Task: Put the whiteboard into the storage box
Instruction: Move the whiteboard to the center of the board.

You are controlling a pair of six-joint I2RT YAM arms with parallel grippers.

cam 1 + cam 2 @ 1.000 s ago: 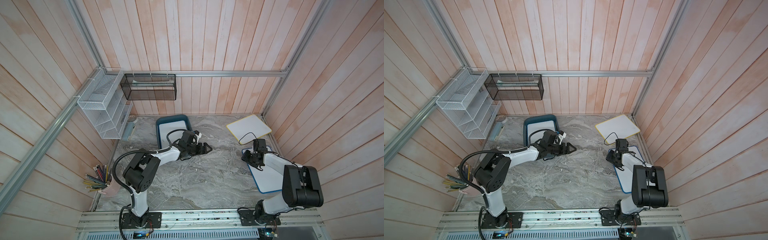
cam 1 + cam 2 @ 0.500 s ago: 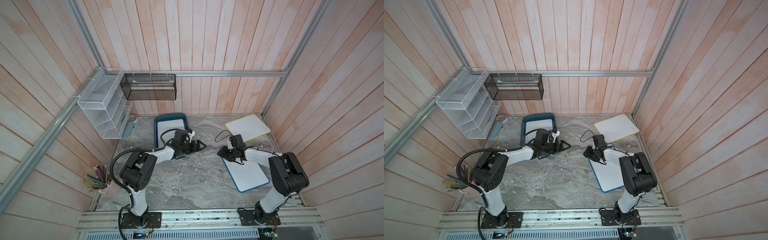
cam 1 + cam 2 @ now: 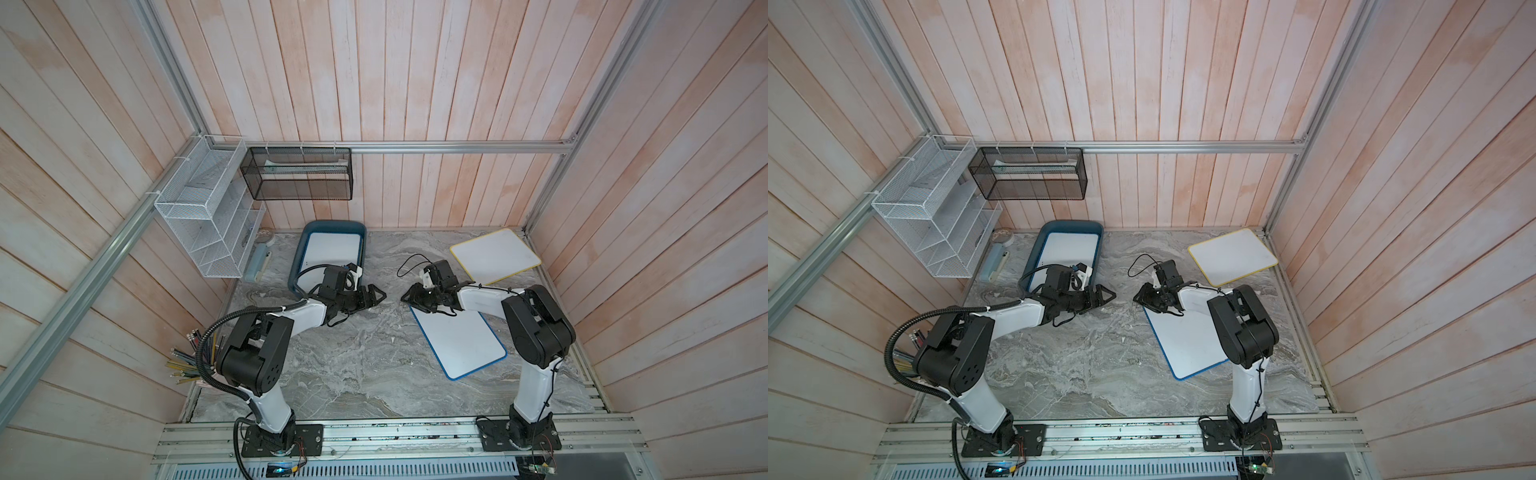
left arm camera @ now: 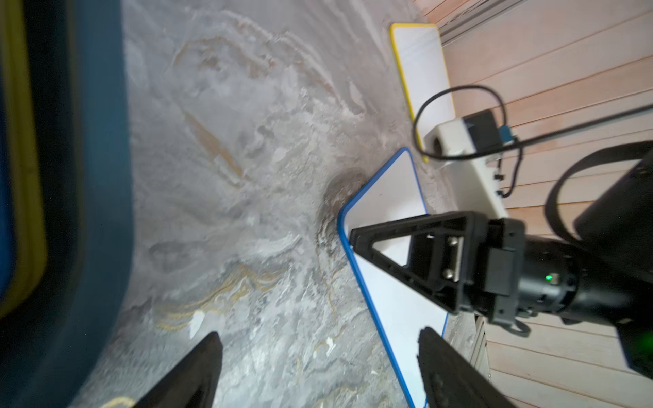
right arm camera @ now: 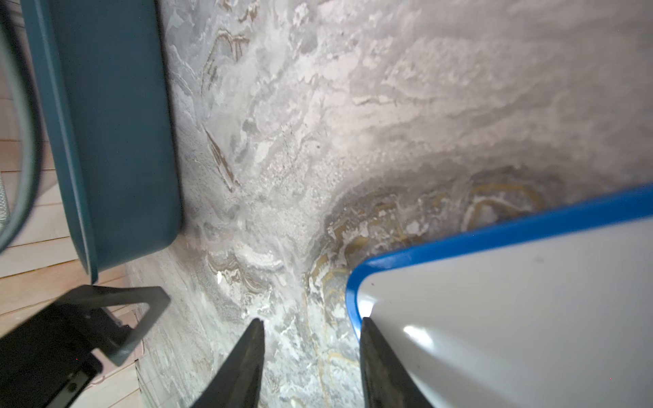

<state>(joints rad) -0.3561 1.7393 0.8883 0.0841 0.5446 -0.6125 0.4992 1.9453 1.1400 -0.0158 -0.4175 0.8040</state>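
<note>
Both top views: the storage box [image 3: 334, 225] is recorded at the back of the table [image 3: 353, 374], near the wall, with white boards [image 3: 330, 253] lying flat inside it. The blue-edged whiteboard [image 3: 461, 340] lies flat on the table toward the right side, well apart from the box. A yellow-edged whiteboard [image 3: 494, 255] lies behind it, near the back right corner. The left gripper [image 3: 376, 296] and right gripper [image 3: 405, 297] are pointed at each other over mid-table, near but apart. Finger spacing is not resolved from above.

Left wrist view: the left gripper [image 4: 318, 339] is seen with fingers spread wide and only bare table between them. A blurred yellowish strip is noted inside the box wall [image 4: 99, 176]; it is not visible from above.

Right wrist view: the right gripper [image 5: 312, 325] is seen with fingers moderately apart, table showing in the gap and nothing between the tips. One finger [image 5: 374, 353] lies over the corner of the blue-edged whiteboard [image 5: 512, 300].

A mesh basket [image 3: 299, 178] on the back wall holds a pale flat item, not identified.
</note>
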